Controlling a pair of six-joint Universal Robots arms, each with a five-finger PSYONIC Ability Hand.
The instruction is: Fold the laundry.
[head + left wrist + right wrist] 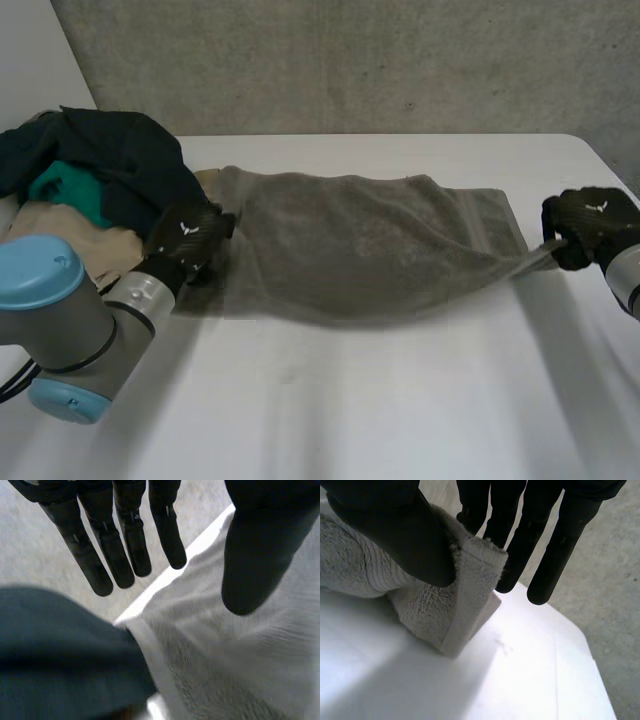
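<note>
Our right hand (395,530) pinches a corner of the grey towel (445,610), thumb pressing the hemmed edge against straight fingers, and we hold that corner just above the white table (520,680), near its right edge. Our left hand (125,545) is at the towel's opposite end with nothing gripped. Its fingers are straight and spread past the hemmed edge, and its thumb hangs apart from them above the cloth. From the head view, we see the towel lying across the middle of the table between the two hands. It is rumpled into soft folds, and its right end is drawn out to a taut point at the right hand. Just beside the left hand sits a pile of clothes (90,190), with a dark garment (110,150) on top, a teal piece (70,190) tucked under it and beige cloth (60,235) beneath. The dark garment lies against the towel's left end. A concrete floor shows beyond the table
</note>
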